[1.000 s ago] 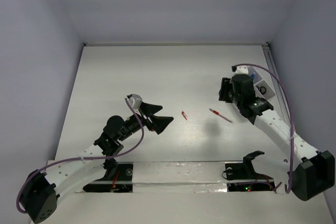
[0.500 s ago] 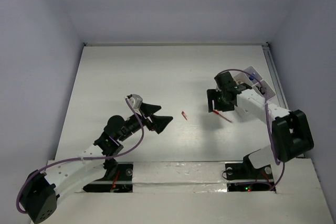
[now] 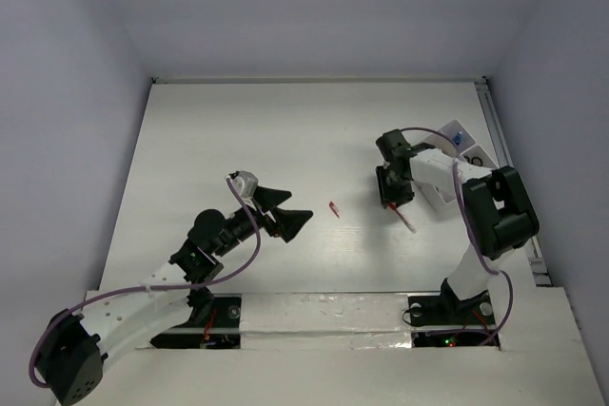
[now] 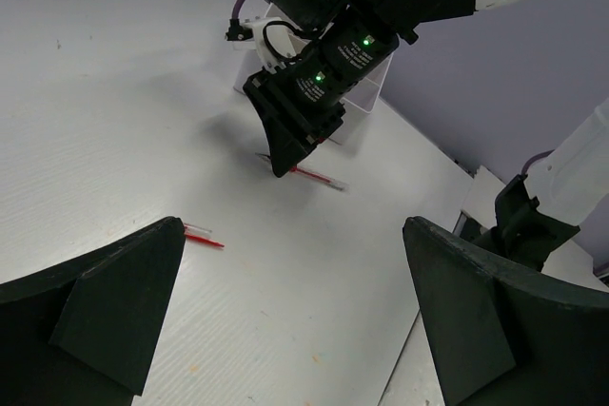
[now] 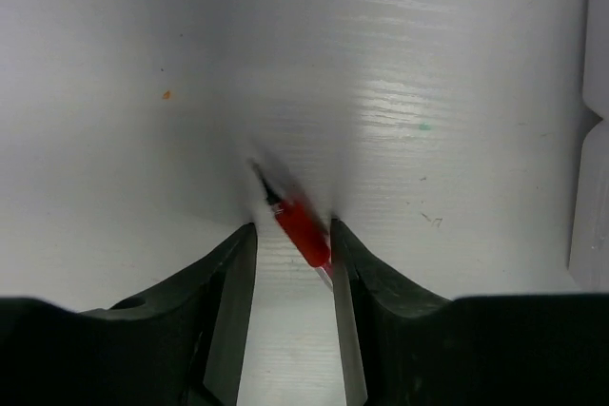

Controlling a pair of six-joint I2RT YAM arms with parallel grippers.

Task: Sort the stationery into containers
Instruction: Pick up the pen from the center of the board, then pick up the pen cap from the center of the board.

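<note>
Two arms work over your white table (image 3: pixel 238 140), with the white organiser tray (image 3: pixel 476 154) at its far right edge. Your left gripper (image 3: pixel 302 204) hangs spread wide, holding nothing, left of centre. Your right gripper (image 5: pixel 293 227) straddles the red pencil (image 3: pixel 407 220): one finger touches it and a gap shows at the other, so it is not pinched. The pencil lies on the table near the tray, its long axis running far-left to near-right. A tiny red bit (image 3: pixel 334 209) lies between the grippers.

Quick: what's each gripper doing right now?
Left gripper: wide open, empty.
Right gripper: open, straddling the red pencil, not yet clamped.
</note>
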